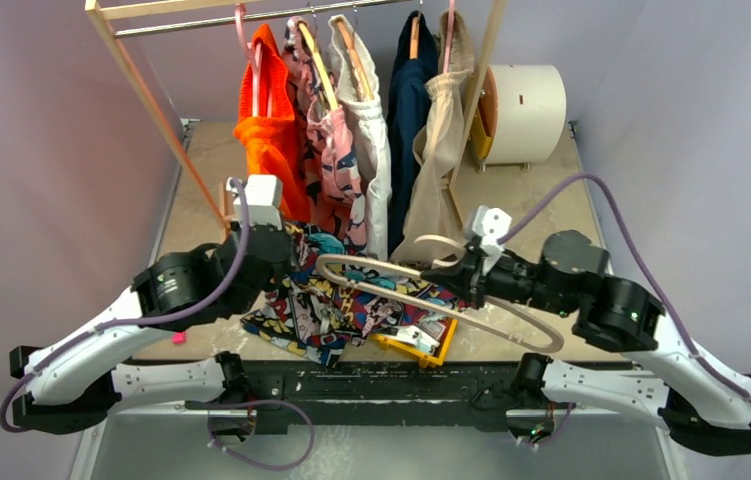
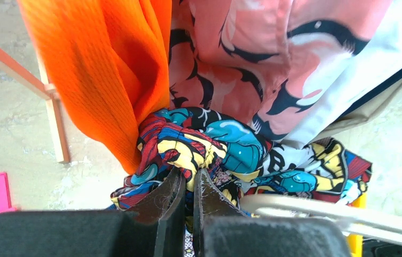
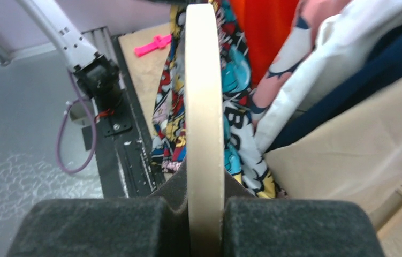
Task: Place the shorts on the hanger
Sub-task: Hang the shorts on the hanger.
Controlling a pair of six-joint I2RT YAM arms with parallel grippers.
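Crowded against the orange garment point(image 2: 97, 69), the left gripper point(image 2: 188, 184) pinches a bunched edge of the shorts point(image 2: 225, 144); the right gripper point(image 3: 205, 206) clamps the hanger point(image 3: 204, 80) edge-on, just beside them.

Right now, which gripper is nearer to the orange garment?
Left. The left gripper pinches the shorts right beside the orange garment; the right gripper holds the hanger farther off to the right.

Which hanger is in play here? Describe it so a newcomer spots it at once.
Start at the wooden clothes rack at the rear, then drop to the comic-print shorts heaped in front of it. The hanger lies across them, pinched by the right tool. Unlike the pink hangers and tan hangers on the rail, it is pale cream and off the rail.
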